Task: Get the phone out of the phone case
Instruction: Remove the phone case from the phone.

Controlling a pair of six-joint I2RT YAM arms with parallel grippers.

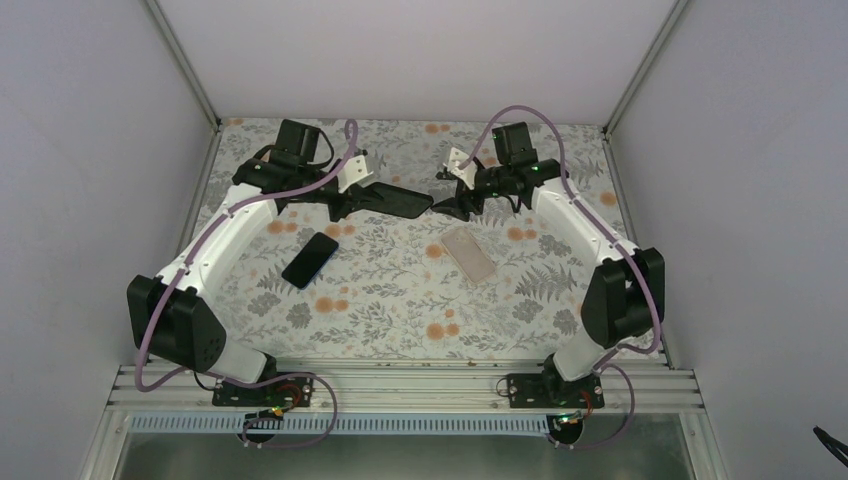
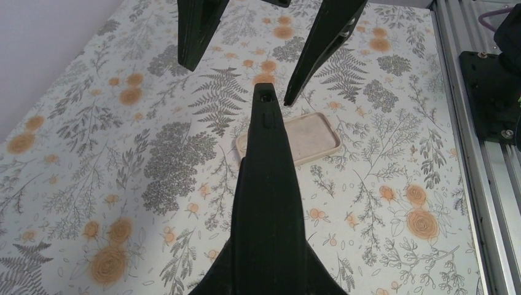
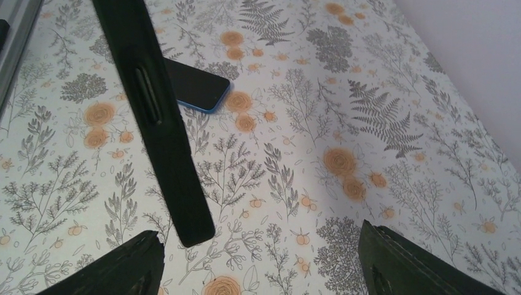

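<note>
The phone (image 1: 396, 201) is in a slim black case held in the air at the back of the table by my left gripper (image 1: 347, 203), which is shut on its left end. In the left wrist view the phone (image 2: 268, 184) runs edge-on away from the gripper (image 2: 268, 273). Another, pale phone case (image 1: 469, 254) lies empty and flat on the flowered cloth, and also shows in the left wrist view (image 2: 310, 137). My right gripper (image 1: 449, 196) is open and empty just past the phone's free end; in the right wrist view (image 3: 264, 270) the phone (image 3: 161, 129) crosses above its left finger.
A second, bare black phone (image 1: 310, 259) with a blue edge lies on the cloth at left centre, and also shows in the right wrist view (image 3: 198, 85). Grey walls enclose three sides. A metal rail (image 1: 400, 385) runs along the near edge.
</note>
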